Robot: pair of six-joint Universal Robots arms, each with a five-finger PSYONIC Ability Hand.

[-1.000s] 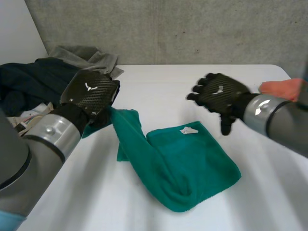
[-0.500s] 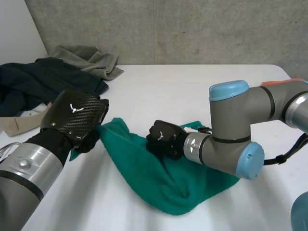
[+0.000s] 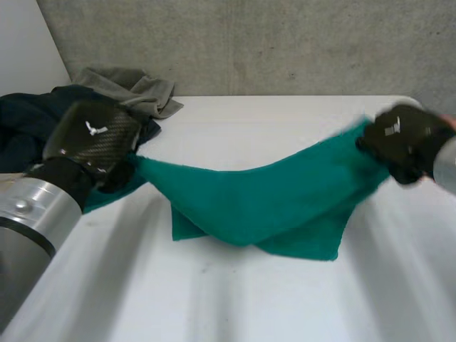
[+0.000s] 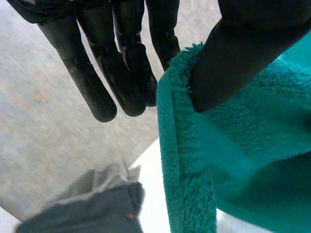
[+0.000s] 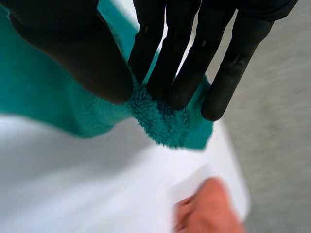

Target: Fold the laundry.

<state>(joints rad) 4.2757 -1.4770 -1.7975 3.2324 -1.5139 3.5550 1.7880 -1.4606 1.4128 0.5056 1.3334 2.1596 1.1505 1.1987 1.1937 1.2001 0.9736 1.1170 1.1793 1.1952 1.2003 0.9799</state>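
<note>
Where it lay bunched, teal terry towel (image 3: 249, 199) now hangs stretched | left hand (image 3: 92, 139), right hand (image 3: 402, 139) pinching opposite ends | fold-ready.

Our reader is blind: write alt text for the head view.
A green towel is stretched over a white table between the left robot hand and right robot hand, each pinching an end. Other clothes lie heaped behind the left hand.
</note>
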